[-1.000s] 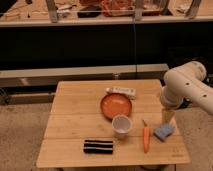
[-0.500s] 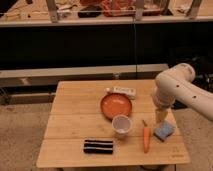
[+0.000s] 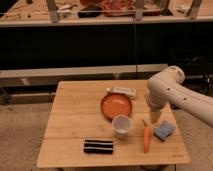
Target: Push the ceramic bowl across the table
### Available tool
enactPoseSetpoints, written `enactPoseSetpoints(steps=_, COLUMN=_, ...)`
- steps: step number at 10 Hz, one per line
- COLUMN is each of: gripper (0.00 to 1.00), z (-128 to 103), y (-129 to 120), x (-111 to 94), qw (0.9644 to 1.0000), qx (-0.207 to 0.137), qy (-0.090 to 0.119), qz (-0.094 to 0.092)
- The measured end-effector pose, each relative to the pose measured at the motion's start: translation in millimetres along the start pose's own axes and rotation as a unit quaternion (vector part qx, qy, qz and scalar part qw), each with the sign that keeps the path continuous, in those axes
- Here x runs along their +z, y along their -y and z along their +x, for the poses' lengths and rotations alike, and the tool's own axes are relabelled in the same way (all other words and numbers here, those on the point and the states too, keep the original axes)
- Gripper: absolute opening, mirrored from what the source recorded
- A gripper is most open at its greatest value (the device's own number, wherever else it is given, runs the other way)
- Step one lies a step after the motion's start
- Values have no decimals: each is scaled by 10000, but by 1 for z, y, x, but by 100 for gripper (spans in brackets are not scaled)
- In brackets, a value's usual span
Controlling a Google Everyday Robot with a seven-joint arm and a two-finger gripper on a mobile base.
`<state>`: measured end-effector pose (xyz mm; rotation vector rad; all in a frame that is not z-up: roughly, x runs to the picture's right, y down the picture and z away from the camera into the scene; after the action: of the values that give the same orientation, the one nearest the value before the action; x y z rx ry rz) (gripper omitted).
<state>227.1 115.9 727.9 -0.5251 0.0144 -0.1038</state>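
Gripper (image 3: 153,117) is hanging off the end of the white arm over the right part of the table (image 3: 75,110), pointing down, jaws apart with nothing in them. It sits up above the tabletop, not touching anything as far as I can see.

So where's everything else from there: the ceramic bowl (image 3: 116,106), orange, wide and shallow, is off to the gripper's left in the view, near it but with a clear strip of bare wood between them. It sits flat, roughly mid-table. The white cup (image 3: 122,125) is left of the gripper and a bit closer to the camera, upright, just beside the bowl's near rim, maybe touching it, can't tell.

Right below the gripper in the view, toward the front edge, is a carrot (image 3: 146,139) lying lengthwise, and a blue sponge (image 3: 163,131) just beside it on the right. A white flat packet (image 3: 121,91) lies behind the bowl, farther back and left of the gripper. Way over at front left there's a dark striped thing (image 3: 98,146), well apart from the gripper.
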Motion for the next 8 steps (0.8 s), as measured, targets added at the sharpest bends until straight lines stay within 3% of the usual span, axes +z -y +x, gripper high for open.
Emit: enactPoseSetpoints(steps=8, gripper=80, z=-42, y=11, x=29, qw=9989, qx=-461, qy=-38, qz=121)
